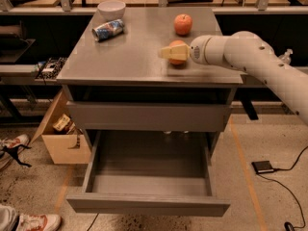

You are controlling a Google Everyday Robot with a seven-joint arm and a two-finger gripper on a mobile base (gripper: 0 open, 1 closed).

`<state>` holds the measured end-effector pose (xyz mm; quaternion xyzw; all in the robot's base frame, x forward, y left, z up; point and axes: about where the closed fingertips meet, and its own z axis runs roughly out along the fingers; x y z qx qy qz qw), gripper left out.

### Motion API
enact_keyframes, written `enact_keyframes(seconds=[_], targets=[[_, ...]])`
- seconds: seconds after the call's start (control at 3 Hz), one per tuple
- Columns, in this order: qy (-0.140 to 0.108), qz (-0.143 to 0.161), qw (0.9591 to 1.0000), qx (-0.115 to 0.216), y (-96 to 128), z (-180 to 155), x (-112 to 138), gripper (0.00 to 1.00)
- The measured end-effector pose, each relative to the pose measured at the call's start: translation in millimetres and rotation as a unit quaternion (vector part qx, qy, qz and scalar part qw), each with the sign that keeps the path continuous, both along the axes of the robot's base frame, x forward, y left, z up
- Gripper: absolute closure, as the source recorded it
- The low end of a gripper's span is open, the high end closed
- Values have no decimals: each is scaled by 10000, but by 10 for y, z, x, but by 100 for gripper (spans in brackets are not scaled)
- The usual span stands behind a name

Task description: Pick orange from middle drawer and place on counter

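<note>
The orange (177,46) is at the right front part of the grey counter (130,52), its underside at or just above the surface. My gripper (172,53), on a white arm coming in from the right, is open at the orange, with a pale finger (168,53) across its front. The middle drawer (149,206) below is pulled wide open, and its grey tray holds nothing.
A redder apple (183,24) stands behind the orange. A blue can (108,29) lies on its side at the counter's back left, with a white bowl (111,8) behind it. A cardboard box (62,136) stands on the floor to the left.
</note>
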<state>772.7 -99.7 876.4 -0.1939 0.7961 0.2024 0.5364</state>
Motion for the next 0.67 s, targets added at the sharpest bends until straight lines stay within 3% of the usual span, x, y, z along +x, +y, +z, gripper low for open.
enact_keyframes(seconds=[0.33,0.67], targets=[[-282,-288,9991,151,-299,216,-73,0],[-562,-837,9948,168,-737,414,-236,0]])
